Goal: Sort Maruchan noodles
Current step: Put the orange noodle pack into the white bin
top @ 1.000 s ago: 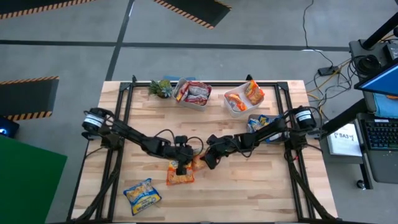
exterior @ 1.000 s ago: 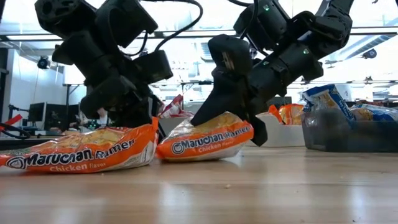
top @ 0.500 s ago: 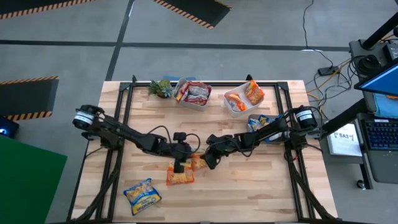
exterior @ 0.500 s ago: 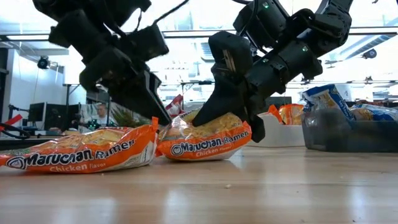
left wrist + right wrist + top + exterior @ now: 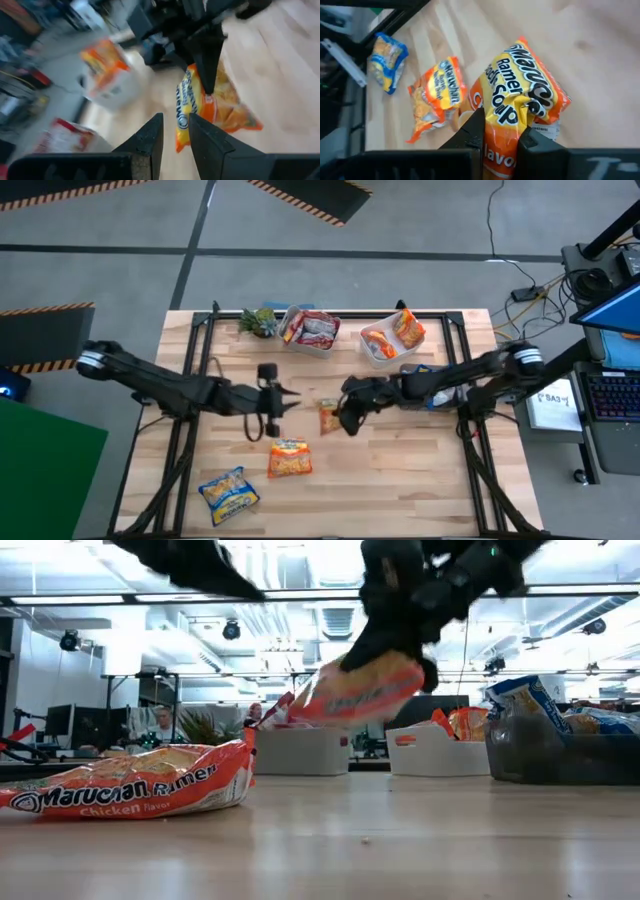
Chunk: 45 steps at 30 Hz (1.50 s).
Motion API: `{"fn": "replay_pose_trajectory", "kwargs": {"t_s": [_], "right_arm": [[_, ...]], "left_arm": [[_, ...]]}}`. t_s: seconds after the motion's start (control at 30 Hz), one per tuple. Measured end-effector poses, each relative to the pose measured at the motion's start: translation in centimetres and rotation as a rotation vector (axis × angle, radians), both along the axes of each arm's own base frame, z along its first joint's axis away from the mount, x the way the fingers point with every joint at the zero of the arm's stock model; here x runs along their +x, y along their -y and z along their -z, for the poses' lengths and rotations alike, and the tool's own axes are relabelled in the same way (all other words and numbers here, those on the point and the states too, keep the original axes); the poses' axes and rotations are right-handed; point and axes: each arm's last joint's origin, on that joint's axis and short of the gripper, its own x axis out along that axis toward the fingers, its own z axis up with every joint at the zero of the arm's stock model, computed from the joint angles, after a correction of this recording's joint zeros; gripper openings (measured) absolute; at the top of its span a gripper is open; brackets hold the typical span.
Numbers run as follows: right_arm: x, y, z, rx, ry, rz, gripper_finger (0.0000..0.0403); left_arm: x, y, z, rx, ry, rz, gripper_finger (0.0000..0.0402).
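An orange Maruchan packet [image 5: 329,417] hangs in my right gripper [image 5: 344,418] above the table's middle; it also shows in the low view [image 5: 360,690] and in the left wrist view [image 5: 217,107]. My left gripper [image 5: 288,400] is open and holds nothing. It hovers just left of that packet with its fingers pointing toward it. A second orange packet [image 5: 289,459] lies flat on the table nearer the front edge. A blue-yellow packet [image 5: 228,492] lies flat near the front left corner. My right gripper pinches the orange packet between its two fingers [image 5: 472,132] at a crumpled stretch near one end [image 5: 501,127]. The fingers come from above, slanting in from the table's right. The packet is lifted clear and tilted, with its free end [image 5: 310,705] lower.
Along the far edge stand a small green plant [image 5: 258,320], a grey-white tub with pink-red packets [image 5: 312,330] and a white tub with orange packets [image 5: 390,340]. A tub with blue-yellow packets [image 5: 420,378] sits under the right arm. Bare wood lies at the front right.
My right gripper, shut on the orange packet, has risen and lifted it clear of the table, shifting slightly toward the far edge. My left gripper has left the packets, risen and pulled back toward the table's left and far side. The other orange packet has stayed where it was.
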Motion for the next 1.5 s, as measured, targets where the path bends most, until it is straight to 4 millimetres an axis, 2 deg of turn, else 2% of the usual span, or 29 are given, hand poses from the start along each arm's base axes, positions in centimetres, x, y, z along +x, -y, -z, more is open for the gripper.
{"fn": "replay_pose_trajectory", "kwargs": {"t_s": [0.17,0.37,0.47,0.63,0.77,0.9,1.03,1.2,1.5], "right_arm": [[-1.3,2.2,-5.1,-0.101,-0.051,0.045,0.0029],[-2.3,6.0,-10.5,-0.238,-0.217,0.097,0.0029],[-2.9,8.7,-12.5,-0.301,-0.354,0.127,0.0029],[-4.3,14.2,-14.1,-0.331,-0.606,0.121,0.0029],[-5.9,18.7,-13.3,-0.313,-0.807,0.062,0.0029],[-7.1,22.6,-10.7,-0.226,-0.955,0.039,0.0029],[-7.3,25.3,-8.1,-0.157,-1.032,0.024,0.0029],[-6.5,26.6,-5.6,-0.126,-1.076,-0.027,0.0029],[-4.7,27.7,-2.2,-0.109,-1.085,-0.029,0.0029]], "left_arm": [[-1.6,-0.8,-2.6,0.033,0.118,-0.059,0.0075],[-2.5,-1.2,-3.7,0.073,0.169,-0.112,0.0075],[-2.5,-1.3,-3.8,0.087,0.178,-0.139,0.0075],[-2.2,-1.2,-3.4,0.094,0.156,-0.138,0.0075],[-1.9,-1.2,-3.1,0.102,0.140,-0.136,0.0075],[-1.9,-1.2,-3.0,0.113,0.135,-0.132,0.0075],[-1.9,-1.2,-3.0,0.115,0.134,-0.131,0.0075],[-1.9,-1.2,-3.0,0.116,0.134,-0.131,0.0075],[-1.9,-1.2,-3.0,0.120,0.131,-0.129,0.0075]]}}
